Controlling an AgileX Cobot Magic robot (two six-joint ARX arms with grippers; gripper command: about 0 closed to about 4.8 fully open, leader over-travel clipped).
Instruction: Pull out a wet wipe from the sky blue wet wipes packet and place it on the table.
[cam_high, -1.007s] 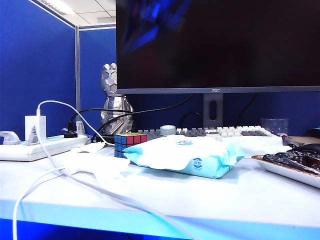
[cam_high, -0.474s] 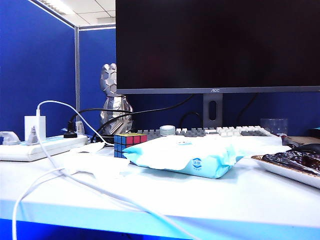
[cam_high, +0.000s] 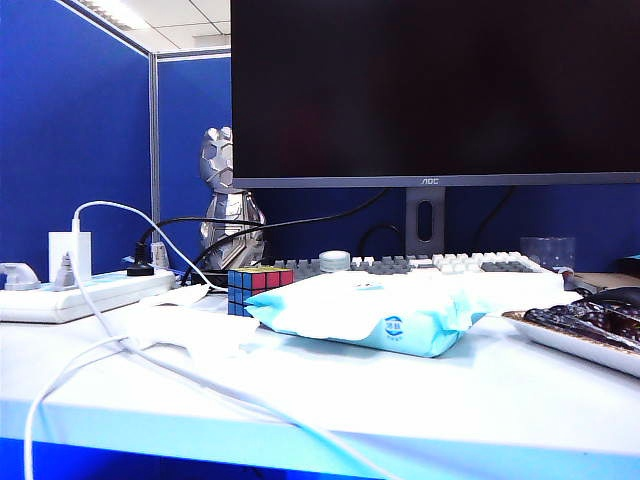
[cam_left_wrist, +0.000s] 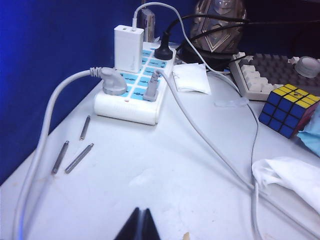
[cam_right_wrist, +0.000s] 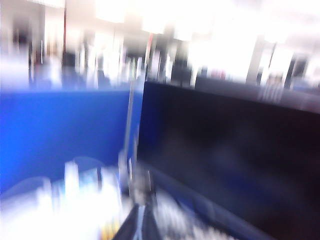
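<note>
both hands (cam_left_wrist: 140, 222) (cam_right_wrist: 141, 220) pressed together — sky blue wet wipes packet (cam_high: 365, 312) lies flat, long axis across the table (cam_high: 480, 395).

- Left gripper (cam_left_wrist: 140, 223): only its dark fingertips show, at the edge of the left wrist view. They are pressed together, no gap between them, nothing held. It hangs above the table (cam_left_wrist: 150, 180), not touching it.
- Right gripper (cam_right_wrist: 139, 223): its dark fingertips show at the edge of the right wrist view, heavily blurred. They meet at a point, closed, with nothing visible between them.
- Neither arm nor gripper appears in the exterior view.
</note>
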